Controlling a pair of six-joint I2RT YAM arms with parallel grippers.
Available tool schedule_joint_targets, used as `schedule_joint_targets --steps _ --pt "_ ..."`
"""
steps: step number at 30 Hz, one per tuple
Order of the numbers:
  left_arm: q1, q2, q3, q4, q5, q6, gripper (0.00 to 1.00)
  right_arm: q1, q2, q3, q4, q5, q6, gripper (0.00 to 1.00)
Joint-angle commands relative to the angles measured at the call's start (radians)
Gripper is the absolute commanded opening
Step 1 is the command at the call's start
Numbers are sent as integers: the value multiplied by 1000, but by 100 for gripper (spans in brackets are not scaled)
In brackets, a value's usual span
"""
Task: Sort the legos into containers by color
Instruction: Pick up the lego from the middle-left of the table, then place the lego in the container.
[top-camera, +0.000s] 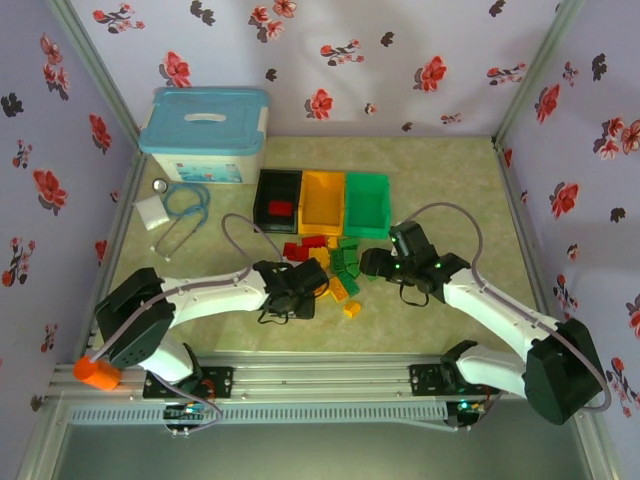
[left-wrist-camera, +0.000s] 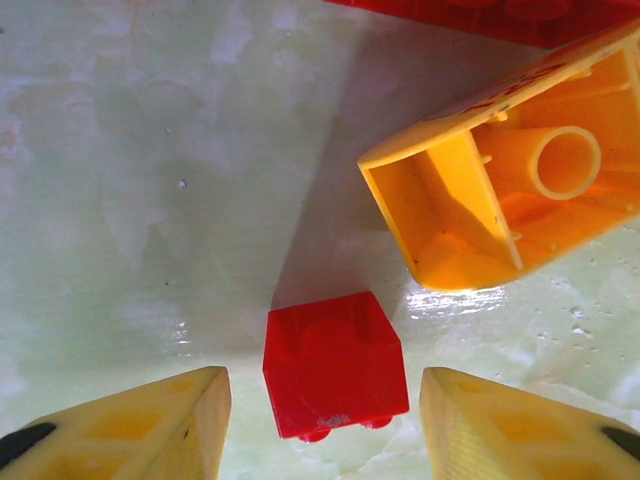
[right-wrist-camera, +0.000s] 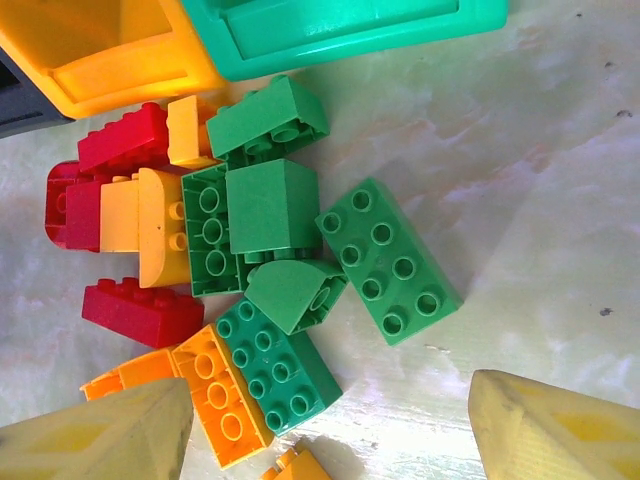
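A small red lego (left-wrist-camera: 335, 365) lies on the table between the yellow fingers (left-wrist-camera: 150, 430) of my left gripper (left-wrist-camera: 325, 405). The gripper is open, with a narrow gap on each side of the brick. An upturned yellow lego (left-wrist-camera: 510, 190) lies just beyond it. My left gripper (top-camera: 312, 282) sits at the near left of the lego pile (top-camera: 328, 258). My right gripper (right-wrist-camera: 330, 430) is open over bare table beside a green lego (right-wrist-camera: 275, 375) and an orange one (right-wrist-camera: 220, 395). The black (top-camera: 280, 190), orange-yellow (top-camera: 322, 198) and green (top-camera: 366, 200) containers stand behind the pile. A red lego (top-camera: 280, 209) lies in the black one.
A white box with a light-blue lid (top-camera: 205, 130) stands at the back left, with a stethoscope (top-camera: 185, 212) and a white packet (top-camera: 152, 212) in front of it. An orange cylinder (top-camera: 97, 373) sits at the near left rail. Floral walls close three sides.
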Motion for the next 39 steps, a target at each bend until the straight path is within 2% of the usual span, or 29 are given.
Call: schedule_joint_targets --steps 1,9,19,26,32,39 --pt "-8 26 21 1 -28 -27 51 7 -6 4 9 27 14 73" --pt "-10 63 22 19 -34 -19 45 7 13 13 18 16 20 73" --pt "-9 64 47 -4 -67 12 26 7 -22 -7 11 22 30 73" --pt "11 -5 65 -58 -122 39 24 7 -41 -12 3 28 30 73" --pt "152 -84 112 -82 -129 147 24 11 -35 -9 24 -6 18 74" --pt "392 -70 265 -66 -87 305 24 30 -44 8 16 5 19 75"
